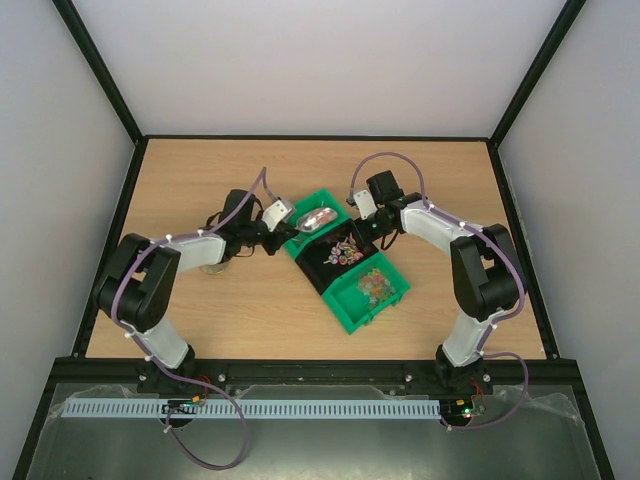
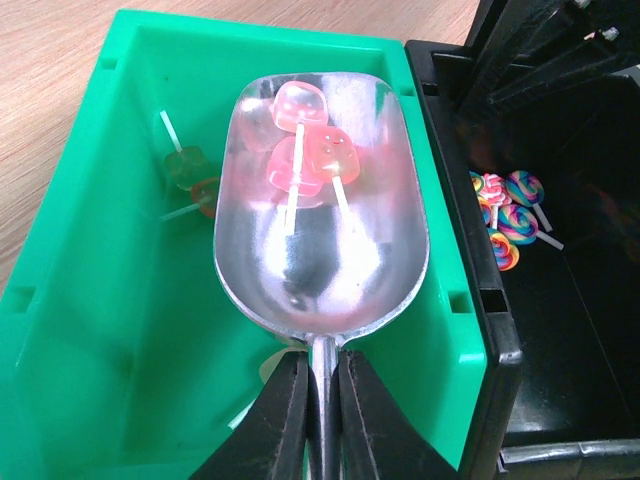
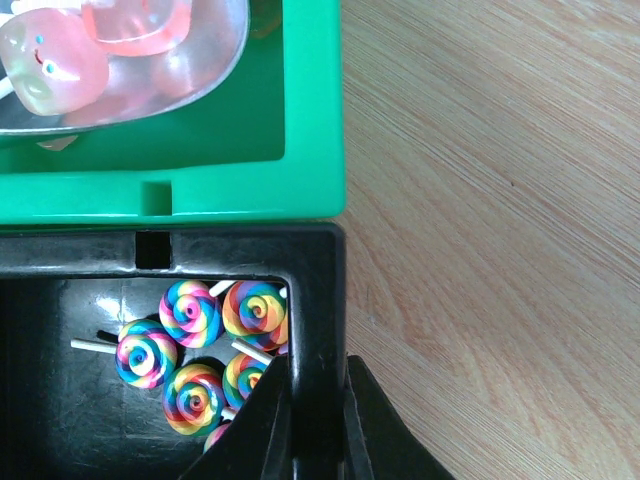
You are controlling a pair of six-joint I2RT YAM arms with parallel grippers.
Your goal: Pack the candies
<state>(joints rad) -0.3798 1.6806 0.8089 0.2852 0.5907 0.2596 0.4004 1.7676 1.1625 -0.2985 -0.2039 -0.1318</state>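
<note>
I had the left gripper (image 2: 322,365) clamped tight on the handle of the scoop (image 2: 320,240), which carried pink candies (image 2: 305,150) above the green bin (image 2: 130,300) touching the black bin's (image 2: 500,340) far side. The right gripper (image 3: 318,365) was pinched closed on the black bin's wall. Swirl lollipops (image 3: 195,310) lay inside the black bin. More candies sat in a second green bin (image 1: 345,312) on its near side.

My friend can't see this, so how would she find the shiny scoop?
On the wooden table, find the black bin between two green ones. Look into the far green bin. The scoop there is the only shiny silver thing, with pink candies inside.
</note>
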